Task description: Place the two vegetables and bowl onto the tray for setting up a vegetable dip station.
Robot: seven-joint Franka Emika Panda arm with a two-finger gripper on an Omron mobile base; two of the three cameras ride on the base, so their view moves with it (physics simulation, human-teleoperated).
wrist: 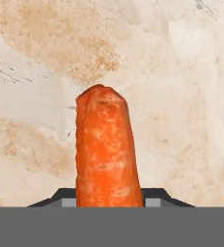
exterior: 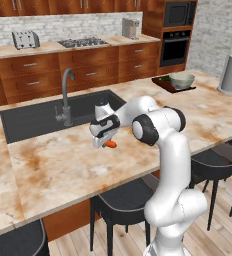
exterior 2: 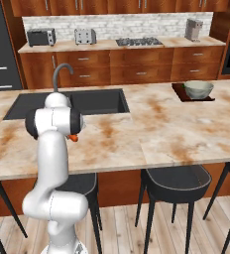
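End effector (exterior: 107,142) looks to be closing on the carrot (wrist: 106,152), contact unclear. Seat the grip firmly, lift clear of the surface (exterior: 63,165), carry to the tray (exterior: 164,84).

I see the carrot (exterior: 111,144) on the counter (exterior: 63,170), in front of the sink (exterior: 38,117) and under the gripper (exterior: 104,144). Far to my right, the bowl (exterior: 181,80) sits on the tray (exterior: 163,84), with the cylinder (exterior: 231,73) further right.
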